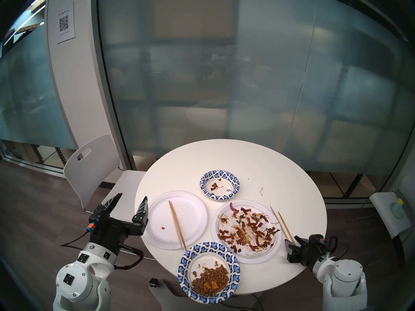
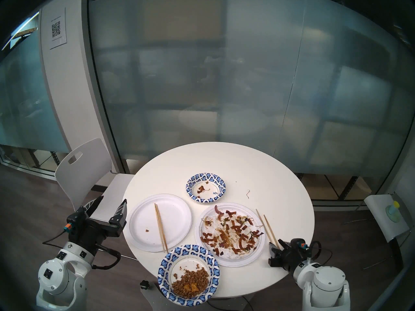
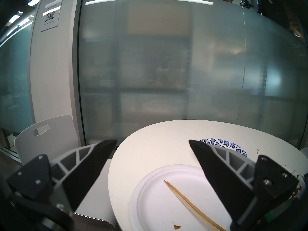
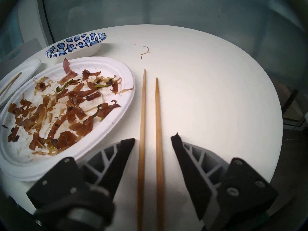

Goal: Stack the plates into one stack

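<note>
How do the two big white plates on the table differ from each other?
The left white plate is nearly clean, with one small crumb; the right white plate is strewn with brown food scraps. A pair of chopsticks lies across the left white plate, its near ends past the rim; the other chopsticks lie on the table beside the right white plate, not on it. Both are round, plain white, similar in size, flat on the table.

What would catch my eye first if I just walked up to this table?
Probably the big white plate strewn with brown food scraps, on the right of the round table. Next, the blue-patterned bowl of brown crumbles hanging over the near edge. Then the two black grippers at the sides: the left gripper wide open beside the nearly clean plate, the right gripper straddling a pair of chopsticks.
</note>
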`<state>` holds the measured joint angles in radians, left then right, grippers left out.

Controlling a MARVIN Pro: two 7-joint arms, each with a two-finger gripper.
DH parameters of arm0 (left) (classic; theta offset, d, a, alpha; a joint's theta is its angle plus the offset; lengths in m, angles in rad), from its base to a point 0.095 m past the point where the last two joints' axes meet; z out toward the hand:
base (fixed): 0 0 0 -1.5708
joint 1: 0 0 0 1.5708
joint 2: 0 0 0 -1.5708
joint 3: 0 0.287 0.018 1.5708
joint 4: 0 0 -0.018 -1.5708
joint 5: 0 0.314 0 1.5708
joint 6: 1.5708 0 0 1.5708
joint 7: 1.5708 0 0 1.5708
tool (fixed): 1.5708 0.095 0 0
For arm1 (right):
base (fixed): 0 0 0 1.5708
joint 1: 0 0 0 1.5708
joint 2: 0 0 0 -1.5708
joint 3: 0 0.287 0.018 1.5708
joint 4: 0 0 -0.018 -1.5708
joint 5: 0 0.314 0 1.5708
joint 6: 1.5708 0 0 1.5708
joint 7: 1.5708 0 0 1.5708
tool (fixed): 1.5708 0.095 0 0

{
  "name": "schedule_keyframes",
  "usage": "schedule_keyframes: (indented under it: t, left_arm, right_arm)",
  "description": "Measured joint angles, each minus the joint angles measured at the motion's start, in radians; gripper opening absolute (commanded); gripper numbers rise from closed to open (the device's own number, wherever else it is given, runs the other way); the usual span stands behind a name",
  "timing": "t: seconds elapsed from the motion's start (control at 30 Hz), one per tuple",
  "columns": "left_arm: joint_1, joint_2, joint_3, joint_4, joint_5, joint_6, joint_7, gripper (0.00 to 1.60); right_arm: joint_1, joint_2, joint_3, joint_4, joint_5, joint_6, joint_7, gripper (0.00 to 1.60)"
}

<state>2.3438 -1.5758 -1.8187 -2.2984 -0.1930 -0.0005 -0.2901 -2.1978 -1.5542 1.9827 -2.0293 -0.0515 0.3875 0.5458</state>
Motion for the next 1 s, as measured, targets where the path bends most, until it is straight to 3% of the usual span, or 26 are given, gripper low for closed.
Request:
schedule_keyframes:
  t: [0.7,1.0]
  left_arm:
    - [-0.001,0.001,0.0,0.0,0.003,0.005,0.0,1.6]
    - [-0.032,0.06,-0.021,0.01,0.036,0.139,-0.051,1.6]
  right_arm:
    - [-0.08,-0.036,0.039,-0.207,0.017,-0.024,0.03,1.4]
    - [-0.113,-0.071,0.014,-0.239,0.02,-0.06,0.023,1.41]
